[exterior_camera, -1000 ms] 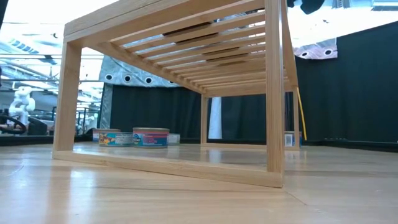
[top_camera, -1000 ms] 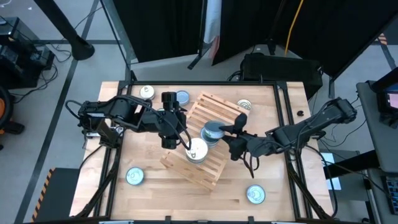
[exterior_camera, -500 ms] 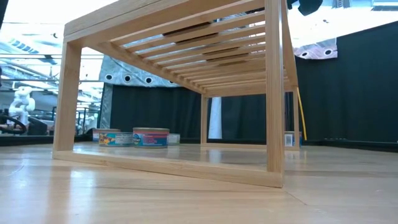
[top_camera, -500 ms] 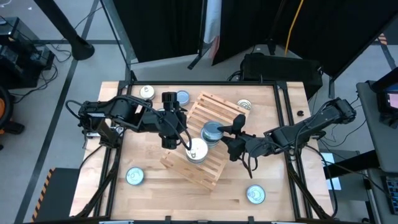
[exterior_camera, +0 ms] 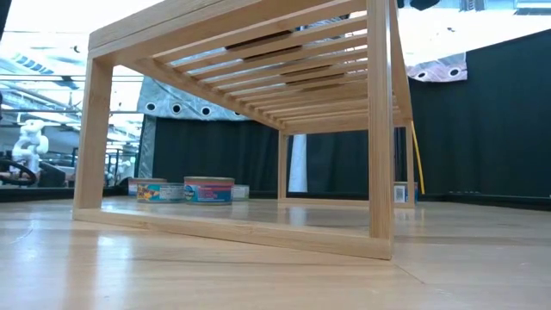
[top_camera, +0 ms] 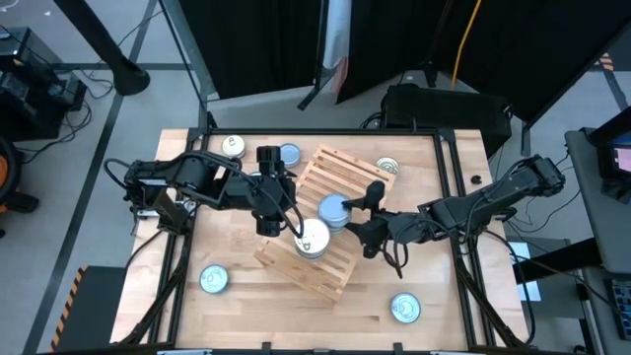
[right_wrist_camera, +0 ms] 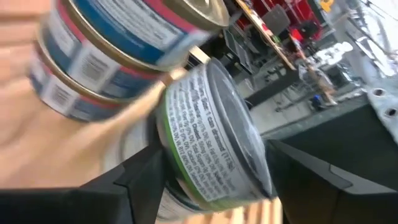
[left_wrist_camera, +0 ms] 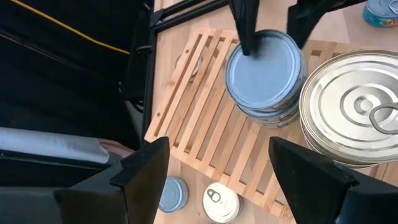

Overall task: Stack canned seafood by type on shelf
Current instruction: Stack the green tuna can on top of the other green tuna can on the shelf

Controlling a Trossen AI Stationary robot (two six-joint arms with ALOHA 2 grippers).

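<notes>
A: Start at the right gripper (top_camera: pixel 359 210), just right of centre in the high view. Its jaws stand apart, one finger on each side of the blue-topped stack (top_camera: pixel 335 210), and nothing is clamped between them. In the left wrist view you see the two dark fingers (left_wrist_camera: pixel 244 28) straddling the blue lid.

B: So the tin is down on its mate?

A: I judge so. The blue stack sits on the shelf (top_camera: pixel 337 176), mid-frame, and touching it toward the lower left is the silver-topped stack (top_camera: pixel 313 237).

B: And the left gripper (top_camera: pixel 268 219)?

A: Left of centre, hanging by the silver stack with its jaws wide and empty.

B: How should the release go?

A: Open fully before moving, then lift straight away. A sideways drag would likely slide the top tin off, or knock the silver stack next door.

B: What's left out?

A: A silver tin (top_camera: pixel 231 146) and a blue tin (top_camera: pixel 289 154) at upper left, one silver tin (top_camera: pixel 387 167) at the shelf's upper right edge, a blue tin (top_camera: pixel 213 280) at lower left, and a blue tin (top_camera: pixel 404 309) at lower right.
</notes>
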